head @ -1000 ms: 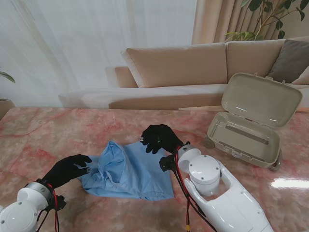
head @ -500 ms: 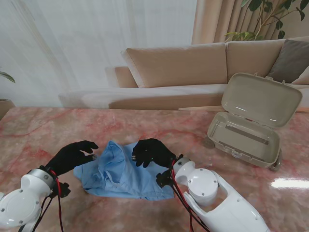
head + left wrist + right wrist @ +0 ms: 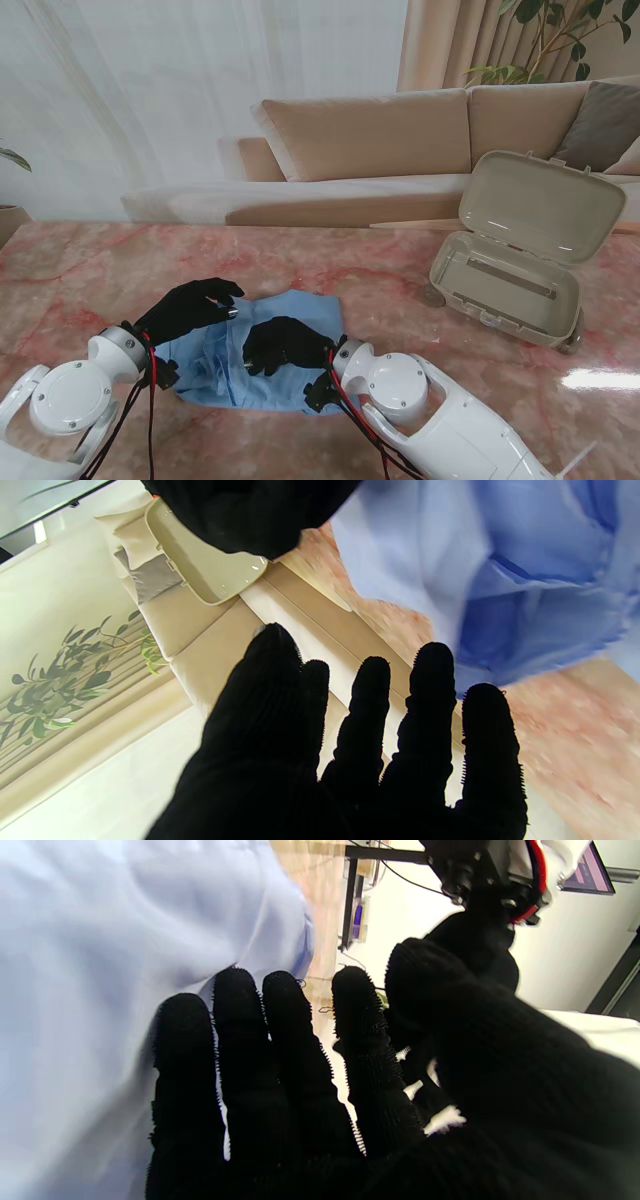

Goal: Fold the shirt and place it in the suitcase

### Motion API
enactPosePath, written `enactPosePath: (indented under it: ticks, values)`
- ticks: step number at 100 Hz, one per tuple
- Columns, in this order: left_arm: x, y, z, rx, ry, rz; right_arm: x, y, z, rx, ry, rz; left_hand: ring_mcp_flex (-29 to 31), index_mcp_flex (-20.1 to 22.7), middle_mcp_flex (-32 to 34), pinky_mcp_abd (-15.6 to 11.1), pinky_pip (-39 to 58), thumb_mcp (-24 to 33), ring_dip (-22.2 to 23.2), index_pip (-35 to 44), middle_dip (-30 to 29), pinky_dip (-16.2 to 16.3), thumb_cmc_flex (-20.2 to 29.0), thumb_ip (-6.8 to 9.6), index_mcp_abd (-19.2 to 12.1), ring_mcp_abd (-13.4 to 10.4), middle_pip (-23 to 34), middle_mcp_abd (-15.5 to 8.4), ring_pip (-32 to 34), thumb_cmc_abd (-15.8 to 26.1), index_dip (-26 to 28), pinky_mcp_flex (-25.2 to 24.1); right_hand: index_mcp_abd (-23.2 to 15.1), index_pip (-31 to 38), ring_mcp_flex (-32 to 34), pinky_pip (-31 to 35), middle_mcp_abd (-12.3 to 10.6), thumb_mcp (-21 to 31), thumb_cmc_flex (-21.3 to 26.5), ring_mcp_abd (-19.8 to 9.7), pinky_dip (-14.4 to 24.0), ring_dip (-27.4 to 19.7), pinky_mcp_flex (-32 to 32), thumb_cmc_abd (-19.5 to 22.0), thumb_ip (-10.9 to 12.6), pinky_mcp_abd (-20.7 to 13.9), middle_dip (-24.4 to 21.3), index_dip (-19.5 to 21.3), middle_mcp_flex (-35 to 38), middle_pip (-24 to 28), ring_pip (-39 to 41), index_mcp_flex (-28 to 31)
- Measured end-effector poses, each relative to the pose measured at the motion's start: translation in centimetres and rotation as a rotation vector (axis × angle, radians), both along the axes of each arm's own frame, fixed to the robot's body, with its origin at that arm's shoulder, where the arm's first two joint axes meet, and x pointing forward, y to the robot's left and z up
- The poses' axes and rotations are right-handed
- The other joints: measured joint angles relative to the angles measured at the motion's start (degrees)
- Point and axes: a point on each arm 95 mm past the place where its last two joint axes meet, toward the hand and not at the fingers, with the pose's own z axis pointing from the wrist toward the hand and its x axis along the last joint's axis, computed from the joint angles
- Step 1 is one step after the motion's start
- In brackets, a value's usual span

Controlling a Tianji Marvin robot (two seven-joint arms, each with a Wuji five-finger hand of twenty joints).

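Observation:
A light blue shirt point(image 3: 303, 308) lies crumpled on the pink marble table point(image 3: 80, 270), in front of me. My right hand point(image 3: 279, 345), in a black glove, hovers low over the shirt's middle with fingers stretched out, gripping nothing. In the right wrist view its fingers point(image 3: 240, 1055) show against the cloth point(image 3: 90, 950). My left hand point(image 3: 189, 307) hovers open over the shirt's left edge, fingers spread point(image 3: 370, 715), with the shirt point(image 3: 525, 565) beyond them. The beige suitcase point(image 3: 515, 290) stands open at the right, its lid point(image 3: 540, 205) raised.
A beige sofa point(image 3: 370, 135) runs behind the table's far edge, with a plant point(image 3: 560, 35) at the back right. Bare marble lies between the shirt and the suitcase. My two hands are close together over the shirt.
My right hand has swept left and nearer to me across the shirt, bunching it narrower. My left hand has moved right and farther, from beside the shirt to over its left edge.

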Motion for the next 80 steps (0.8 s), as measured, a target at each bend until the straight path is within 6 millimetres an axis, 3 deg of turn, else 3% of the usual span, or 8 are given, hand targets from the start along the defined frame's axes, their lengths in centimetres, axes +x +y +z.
enactPosePath:
  ticks: [20, 36, 80]
  values:
    - [0.4, -0.9, -0.7, -0.007, 0.031, -0.067, 0.4, 0.3, -1.6, -0.042, 0.034, 0.056, 0.0, 0.0, 0.0, 0.0, 0.0, 0.0, 0.0, 0.0, 0.0, 0.0, 0.0, 0.00, 0.0, 0.0, 0.0, 0.0, 0.0, 0.0, 0.0, 0.0, 0.0, -0.1, -4.5, -1.6, -0.6, 0.0, 0.0, -0.5, -2.0, -1.5, -3.5, 1.4, 0.0, -1.3, -0.1, -0.6, -0.7, -0.4, -2.3, -1.3]
    - [0.2, -1.0, -2.1, 0.006, 0.090, -0.108, 0.7, 0.1, -1.8, -0.040, 0.054, 0.064, 0.0, 0.0, 0.0, 0.0, 0.0, 0.0, 0.0, 0.0, 0.0, 0.0, 0.0, 0.00, 0.0, 0.1, 0.0, 0.0, 0.0, 0.0, 0.0, 0.0, -0.1, -0.2, -5.4, -2.2, -0.6, 0.0, -0.2, -0.6, -2.1, -2.2, -3.4, 1.9, 0.0, -1.9, -0.1, -0.7, -1.3, -0.8, -2.4, -2.3]
    - [-0.2, -0.1, -5.5, 0.099, 0.168, -0.119, 0.7, -2.4, 1.9, -0.015, -0.050, -0.088, 0.0, 0.0, 0.0, 0.0, 0.0, 0.0, 0.0, 0.0, 0.0, -0.5, 0.0, 0.00, 0.1, 0.1, 0.0, 0.0, 0.0, 0.0, 0.0, 0.0, -0.4, -2.3, -5.4, -0.6, -1.0, -1.0, -2.4, -0.6, -2.7, -1.3, -3.8, 3.0, 0.0, -1.3, -0.1, -0.5, -1.6, -0.8, 2.7, -2.3]
